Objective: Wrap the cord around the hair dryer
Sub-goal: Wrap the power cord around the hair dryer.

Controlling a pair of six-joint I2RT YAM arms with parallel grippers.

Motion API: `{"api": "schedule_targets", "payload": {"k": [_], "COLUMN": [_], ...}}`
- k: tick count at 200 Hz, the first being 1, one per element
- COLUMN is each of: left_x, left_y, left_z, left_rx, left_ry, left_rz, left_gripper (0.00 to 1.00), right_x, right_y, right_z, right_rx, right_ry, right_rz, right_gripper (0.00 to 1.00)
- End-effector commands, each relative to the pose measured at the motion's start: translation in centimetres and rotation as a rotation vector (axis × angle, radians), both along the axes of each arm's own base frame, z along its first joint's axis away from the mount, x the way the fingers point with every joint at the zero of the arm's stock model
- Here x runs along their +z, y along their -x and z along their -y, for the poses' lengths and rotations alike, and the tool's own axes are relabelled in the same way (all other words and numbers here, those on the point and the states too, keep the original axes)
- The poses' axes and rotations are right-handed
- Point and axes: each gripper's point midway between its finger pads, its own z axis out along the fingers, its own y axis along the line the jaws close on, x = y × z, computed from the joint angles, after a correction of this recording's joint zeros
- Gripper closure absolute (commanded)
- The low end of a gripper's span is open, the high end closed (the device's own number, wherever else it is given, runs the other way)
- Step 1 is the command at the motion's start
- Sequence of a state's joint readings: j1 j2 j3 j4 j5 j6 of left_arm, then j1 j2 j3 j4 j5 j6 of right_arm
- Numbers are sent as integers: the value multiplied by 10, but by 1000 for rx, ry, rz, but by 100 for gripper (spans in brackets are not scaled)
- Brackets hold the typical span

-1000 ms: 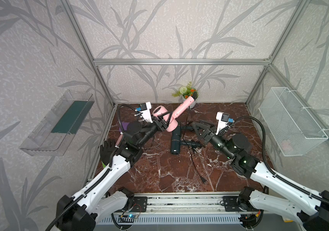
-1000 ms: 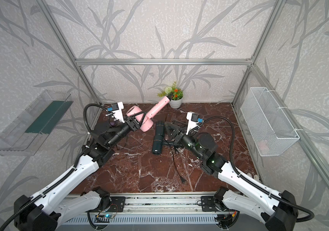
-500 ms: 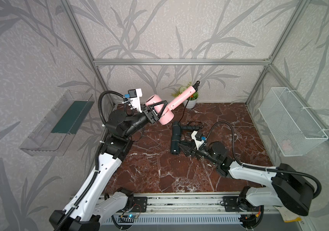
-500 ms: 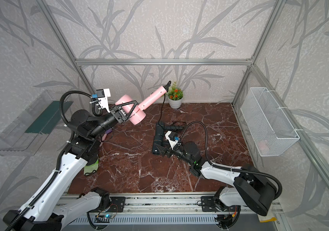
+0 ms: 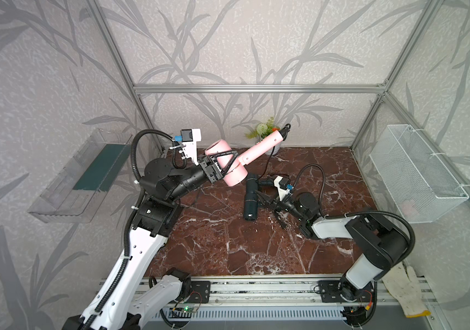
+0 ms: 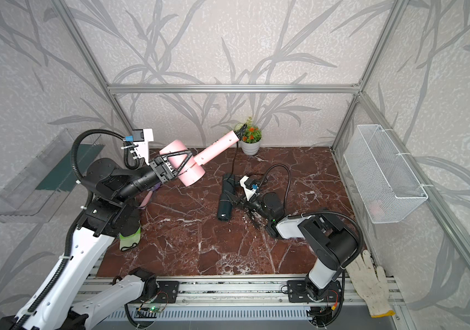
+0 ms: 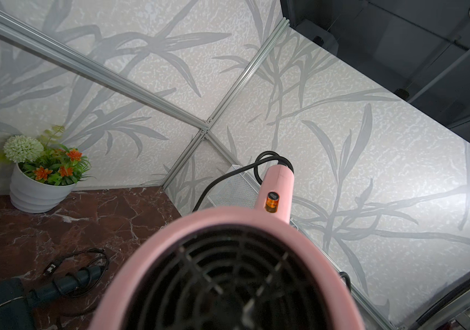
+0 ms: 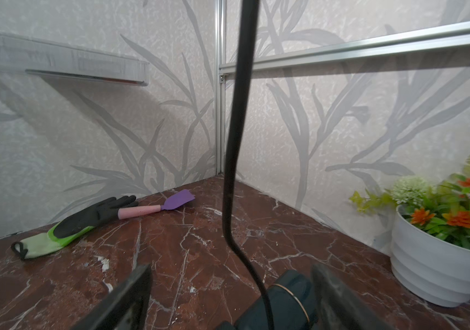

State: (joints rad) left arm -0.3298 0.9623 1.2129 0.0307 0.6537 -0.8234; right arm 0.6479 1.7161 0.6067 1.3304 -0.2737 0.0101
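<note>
Marble tabletop | left gripper holds pink hair dryer aloft | cord dangles

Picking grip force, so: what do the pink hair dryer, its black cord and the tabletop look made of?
Pink hair dryer: likely moulded plastic, smooth satin shell with soft highlights.
Cord: probably rubber or PVC sheath, matte black, bending in loose curves.
Tabletop: red-brown marble look with white veins, slightly glossy; real stone or printed laminate, cannot tell.
</note>
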Motion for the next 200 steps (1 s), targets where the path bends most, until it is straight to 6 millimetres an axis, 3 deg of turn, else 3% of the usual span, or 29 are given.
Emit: {"api": "schedule_targets", "payload": {"k": [1,29,44,52,62,70,86,92,100,103,122,124,147,174,200], "left_x": [42,51,56,58,61,62,65,65,63,62,55,54,46,34,8], "left_y": [23,27,29,30,30,29,26,22,16,14,-5,-7,-32,-50,-64], "left_z": [-5,-6,-8,-9,-11,-13,-15,-15,-14,-14,-12,-12,-3,16,46], "left_rx": [-29,-43,-41,-39,-26,-15,-1,2,11,14,22,20,-16,-93,-145], "left_ry": [60,102,122,133,143,152,179,185,193,196,248,255,334,424,375], "left_rz": [105,116,126,132,140,147,165,163,161,160,162,164,162,170,130], "left_gripper": [100,100,100,100,100,100,100,100,100,100,100,100,100,100,100], "right_x": [15,2,-11,-19,-27,-30,-26,-24,-17,-6,21,14,58,104,155], "right_y": [-4,-19,-26,-29,-28,-25,-13,-8,0,4,32,36,74,90,101], "right_z": [-12,-22,-25,-25,-24,-22,-14,-10,-4,-2,0,-2,9,34,54], "right_rx": [42,40,39,35,35,34,33,30,26,28,34,46,47,-23,-86], "right_ry": [-39,-16,-1,8,24,40,62,73,95,97,284,330,484,623,727], "right_rz": [68,67,49,35,27,32,58,62,56,76,88,66,133,192,286], "right_gripper": [13,15,26,35,60,72,100,100,100,100,100,100,100,100,100]}}
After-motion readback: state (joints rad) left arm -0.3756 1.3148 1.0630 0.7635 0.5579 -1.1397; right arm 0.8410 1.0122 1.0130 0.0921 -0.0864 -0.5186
